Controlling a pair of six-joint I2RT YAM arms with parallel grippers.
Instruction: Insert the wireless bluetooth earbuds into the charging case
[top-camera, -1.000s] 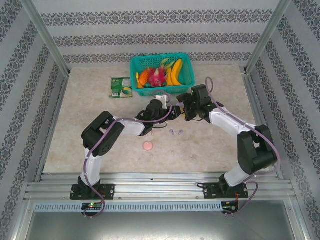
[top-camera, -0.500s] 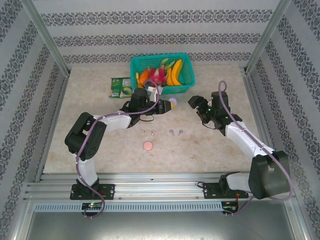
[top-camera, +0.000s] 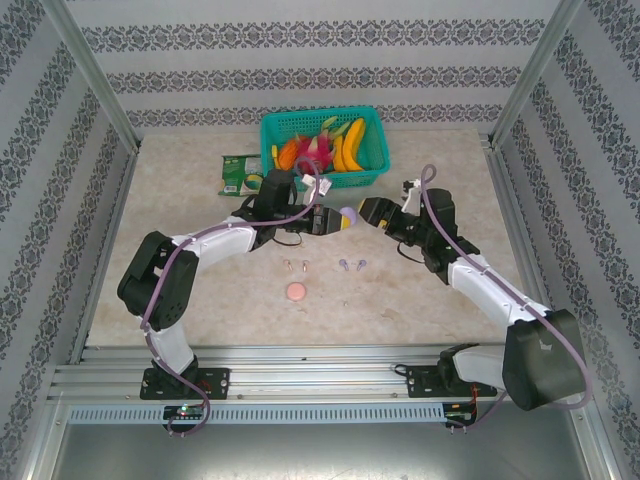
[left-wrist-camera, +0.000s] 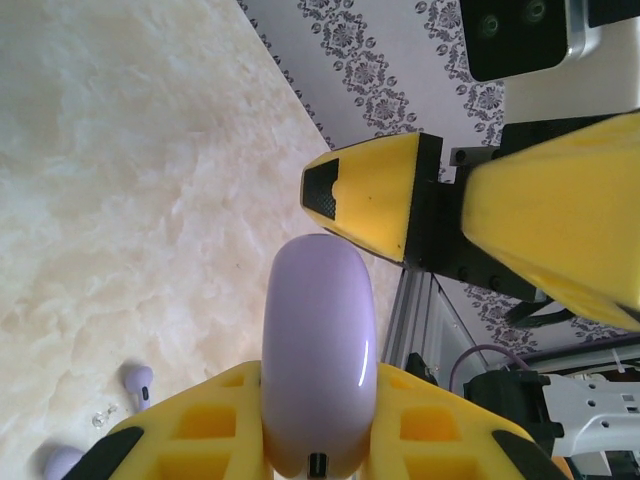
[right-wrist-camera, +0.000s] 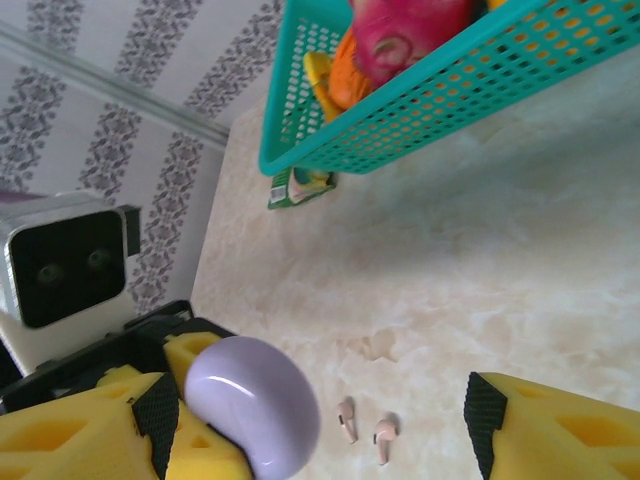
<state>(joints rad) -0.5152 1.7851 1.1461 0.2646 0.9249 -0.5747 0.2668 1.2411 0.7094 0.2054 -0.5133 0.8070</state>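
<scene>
While left claw (top-camera: 338, 217) pinches one lilac case (left-wrist-camera: 318, 350) | right claw (top-camera: 372, 209) spread | two pinkish earbuds (top-camera: 296, 265) | two lilac earbuds (top-camera: 351, 264)

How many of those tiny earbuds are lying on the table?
4. Two pinkish earbuds lie side by side on the table; two lilac earbuds lie just right of them. More could be hidden from view.

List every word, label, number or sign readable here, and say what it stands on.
No text is readable.
Printing on the green packet: too small and blurred to read.
On the lilac charging case: no marking visible.
</scene>
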